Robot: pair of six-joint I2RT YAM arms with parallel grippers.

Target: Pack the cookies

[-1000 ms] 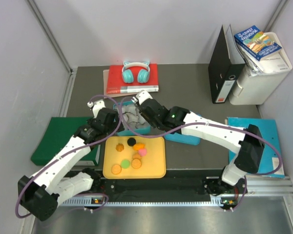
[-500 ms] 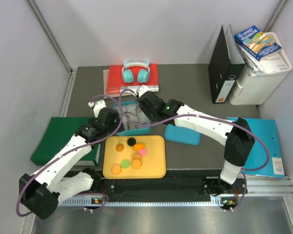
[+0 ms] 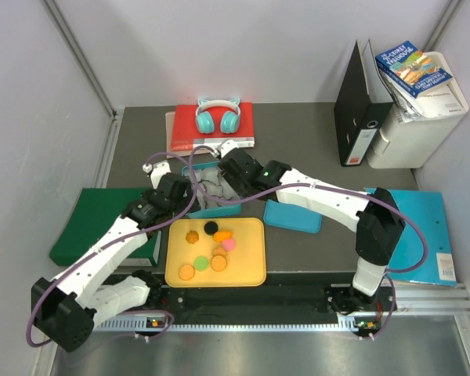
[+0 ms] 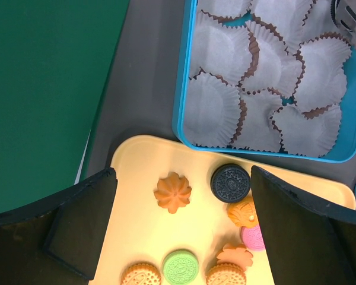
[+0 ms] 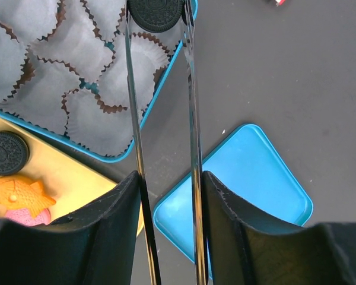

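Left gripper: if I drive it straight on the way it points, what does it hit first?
Probably the blue box of paper cups, which sits ahead of the open left gripper; depth unclear.

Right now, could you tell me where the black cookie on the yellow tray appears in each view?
Top external: black cookie at yellow tray's far edge.
Left wrist: cookie right of centre, slightly low.
Right wrist: cookie at left edge.
Shared landmark: blue box of paper cups.
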